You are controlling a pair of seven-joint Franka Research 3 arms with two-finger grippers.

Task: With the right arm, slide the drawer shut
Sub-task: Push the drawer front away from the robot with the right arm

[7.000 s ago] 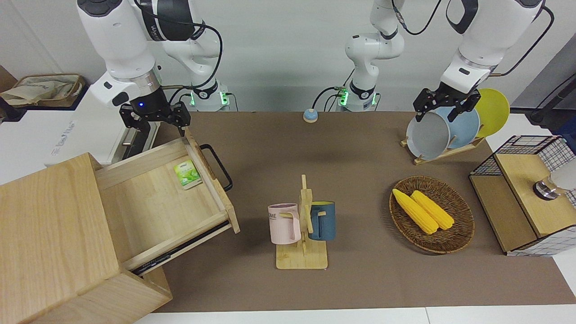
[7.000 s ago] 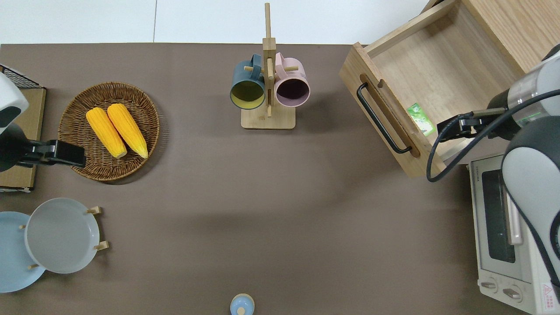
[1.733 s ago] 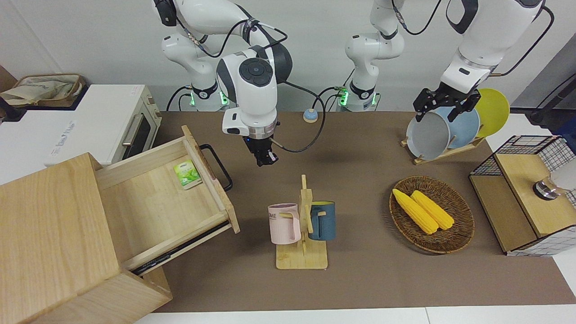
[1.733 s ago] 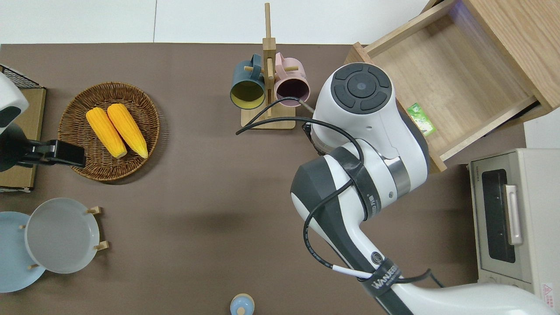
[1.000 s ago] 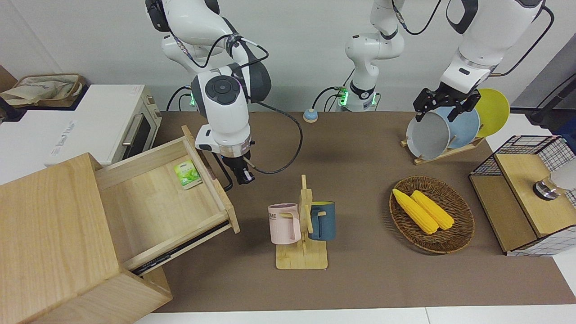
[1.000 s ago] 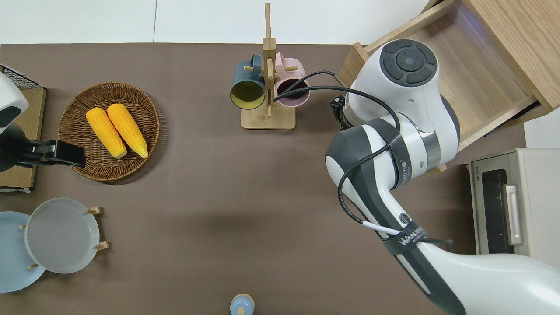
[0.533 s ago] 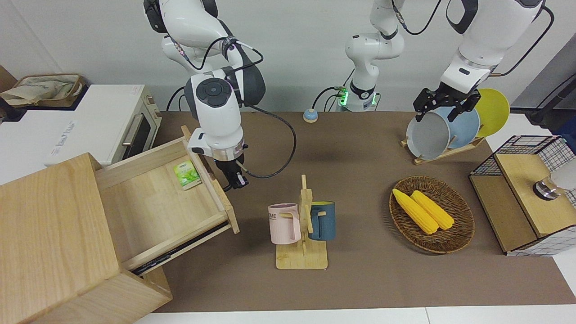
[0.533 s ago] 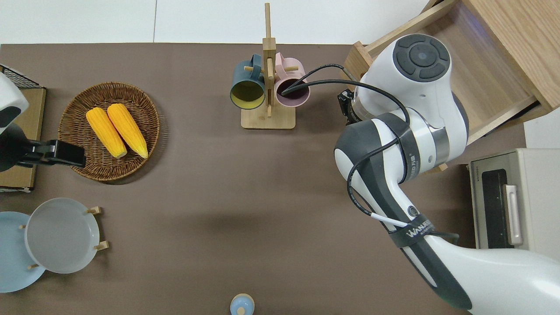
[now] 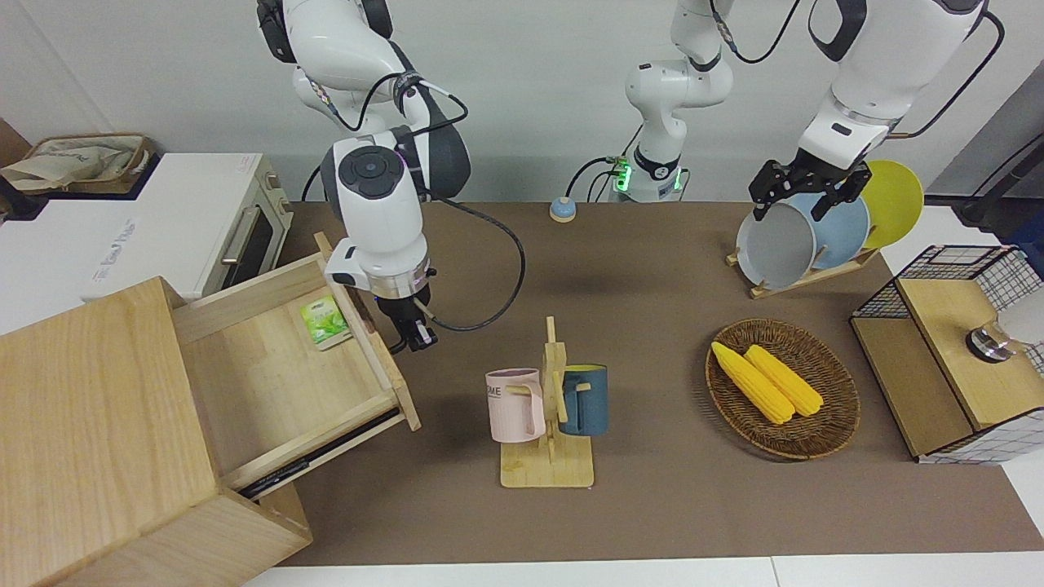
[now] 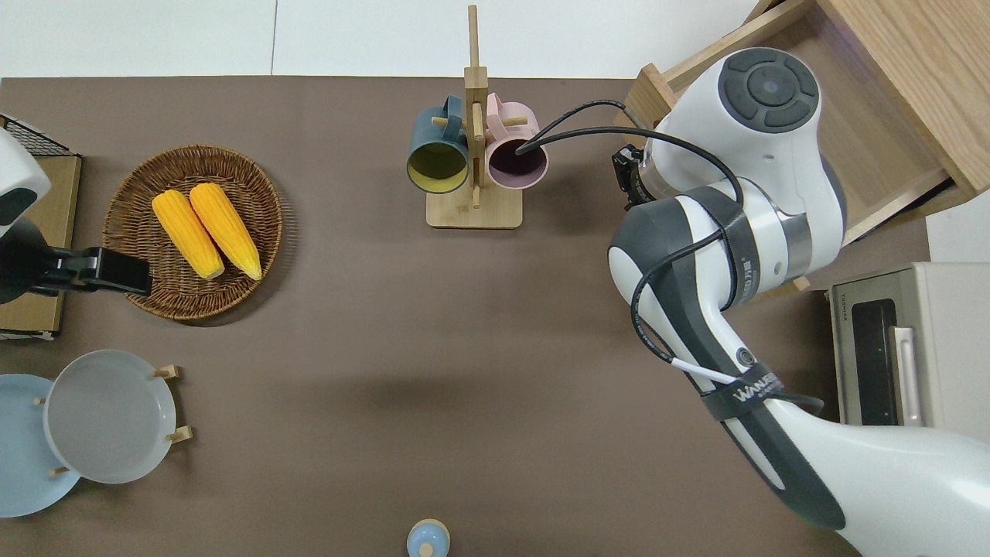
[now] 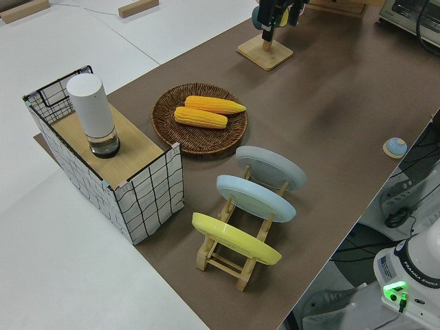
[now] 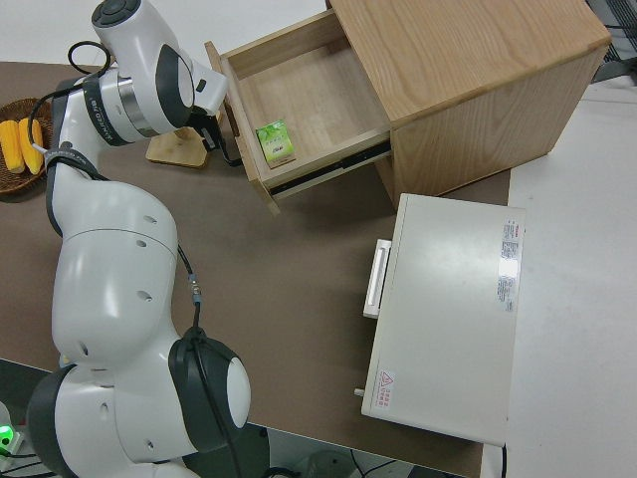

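The drawer (image 9: 277,367) stands partly pulled out of the big pale wooden box (image 9: 90,424) at the right arm's end of the table. A green packet (image 9: 325,320) lies inside it. My right gripper (image 9: 412,333) points down and sits against the drawer's front panel, where the black loop handle is, and hides most of the handle. The drawer (image 12: 309,100) and gripper (image 12: 209,139) also show in the right side view. In the overhead view the arm covers the drawer's front (image 10: 650,89). My left arm is parked.
A white oven (image 9: 179,220) stands beside the box, nearer to the robots. A mug rack (image 9: 550,408) with a pink and a blue mug stands close to the drawer's front. Toward the left arm's end are a corn basket (image 9: 783,387), a plate rack (image 9: 816,236) and a wire-mesh box (image 9: 954,350).
My right gripper swung from over the drawer round to its front and came down against it. In the last half second the drawer slid a little into the box.
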